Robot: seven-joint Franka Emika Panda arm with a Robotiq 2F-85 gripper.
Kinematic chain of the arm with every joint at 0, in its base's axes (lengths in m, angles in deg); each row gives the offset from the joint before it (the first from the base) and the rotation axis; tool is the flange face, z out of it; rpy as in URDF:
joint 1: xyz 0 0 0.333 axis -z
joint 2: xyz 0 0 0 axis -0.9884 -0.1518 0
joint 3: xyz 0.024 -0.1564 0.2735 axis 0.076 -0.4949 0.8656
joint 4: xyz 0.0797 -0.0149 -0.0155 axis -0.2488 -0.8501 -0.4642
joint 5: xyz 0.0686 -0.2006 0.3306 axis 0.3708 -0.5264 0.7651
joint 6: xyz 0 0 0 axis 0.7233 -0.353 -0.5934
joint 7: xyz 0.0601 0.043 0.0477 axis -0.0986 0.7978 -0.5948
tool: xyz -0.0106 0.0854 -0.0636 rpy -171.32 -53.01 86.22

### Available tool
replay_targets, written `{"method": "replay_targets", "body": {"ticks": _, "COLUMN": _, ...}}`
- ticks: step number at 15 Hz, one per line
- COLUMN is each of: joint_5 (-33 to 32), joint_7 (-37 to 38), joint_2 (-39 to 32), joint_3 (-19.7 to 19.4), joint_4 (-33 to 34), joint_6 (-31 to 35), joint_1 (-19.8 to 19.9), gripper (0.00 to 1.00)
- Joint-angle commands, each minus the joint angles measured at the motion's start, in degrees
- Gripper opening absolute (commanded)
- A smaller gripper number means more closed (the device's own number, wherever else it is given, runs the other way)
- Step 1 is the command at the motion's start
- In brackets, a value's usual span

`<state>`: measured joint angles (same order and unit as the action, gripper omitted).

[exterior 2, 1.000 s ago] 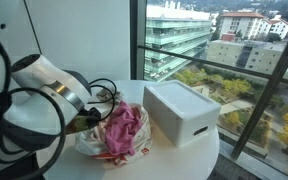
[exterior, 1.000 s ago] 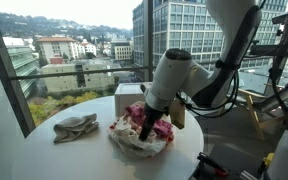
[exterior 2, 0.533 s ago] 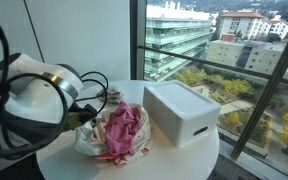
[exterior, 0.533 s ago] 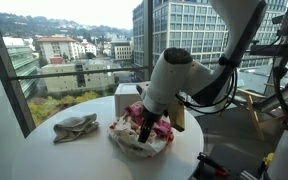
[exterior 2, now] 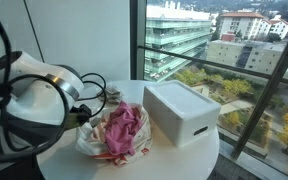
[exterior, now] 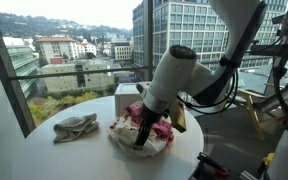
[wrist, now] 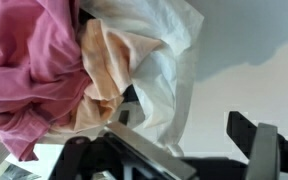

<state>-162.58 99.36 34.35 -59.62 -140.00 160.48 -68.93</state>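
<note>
Though poised low over the pile of clothes (exterior: 124, 142), grips nothing: jaws released, spread wide, bare between the fingers. Touching the fabric or just clear of it, cannot tell.

Seen from the wrist, straddles the white plastic bag (wrist: 169, 40) at the rim of the pile, with the peach cloth (wrist: 109, 60) just off toward one finger. Farther the same way, the pink garment (wrist: 29, 70), well off-centre from the gap. No clear long axis anywhere, only crumpled folds, with the white bag's edge running roughly across the opening.

In both exterior views, hangs over the side of the pile turned away from the white box (exterior 2: 181, 110), with the pink heap between jaws and box. Pile itself just beside the box, perhaps touching it; hard to say from either angle.

Farther from the box, beyond the pile and well apart from both, a grey cloth (exterior: 76, 126) lying crumpled on the round surface (exterior: 54, 158). Past the box, only window glass and city buildings.
</note>
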Motion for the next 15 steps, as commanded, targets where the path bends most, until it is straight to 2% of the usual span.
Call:
{"method": "replay_targets", "body": {"ticks": 1, "joint_5": 0.39, "joint_7": -2.32, "joint_2": -3.02, "joint_3": -1.56, "joint_4": 0.10, "joint_6": 6.38, "joint_1": 1.39, "gripper": 1.00}}
{"method": "replay_targets", "body": {"ticks": 4, "joint_5": -0.36, "joint_7": -2.32, "joint_2": -7.84, "joint_3": -2.21, "joint_4": 1.42, "joint_6": 8.09, "joint_1": 1.73, "gripper": 1.00}}
{"method": "replay_targets", "body": {"ticks": 6, "joint_5": -0.18, "joint_7": -2.00, "joint_2": -8.47, "joint_3": -2.21, "joint_4": 2.31, "joint_6": 7.91, "joint_1": 1.61, "gripper": 1.00}}
{"method": "replay_targets", "body": {"ticks": 7, "joint_5": 9.39, "joint_7": -11.37, "joint_2": -7.79, "joint_3": -5.75, "joint_4": 0.59, "joint_6": 7.86, "joint_1": -1.91, "gripper": 1.00}}
{"method": "replay_targets", "body": {"ticks": 8, "joint_5": 2.86, "joint_7": -3.68, "joint_2": -8.11, "joint_3": -2.58, "joint_4": 2.92, "joint_6": 7.62, "joint_1": 0.88, "gripper": 1.00}}
{"method": "replay_targets", "body": {"ticks": 9, "joint_5": 13.98, "joint_7": -15.32, "joint_2": -5.89, "joint_3": -5.99, "joint_4": 0.76, "joint_6": 7.90, "joint_1": -2.66, "gripper": 1.00}}
{"method": "replay_targets", "body": {"ticks": 10, "joint_5": 16.65, "joint_7": -17.12, "joint_2": -4.28, "joint_3": -6.13, "joint_4": 0.95, "joint_6": 8.19, "joint_1": -3.04, "gripper": 0.75}}
{"method": "replay_targets", "body": {"ticks": 11, "joint_5": 20.99, "joint_7": -21.56, "joint_2": -3.80, "joint_3": -6.56, "joint_4": 0.82, "joint_6": 7.97, "joint_1": -3.79, "gripper": 0.75}}
{"method": "replay_targets", "body": {"ticks": 12, "joint_5": 16.10, "joint_7": -16.89, "joint_2": -4.40, "joint_3": -5.08, "joint_4": 2.84, "joint_6": 7.54, "joint_1": -2.02, "gripper": 0.66}}
{"method": "replay_targets", "body": {"ticks": 15, "joint_5": 17.66, "joint_7": -17.92, "joint_2": -6.69, "joint_3": -5.19, "joint_4": 3.63, "joint_6": 7.34, "joint_1": -2.07, "gripper": 0.42}}
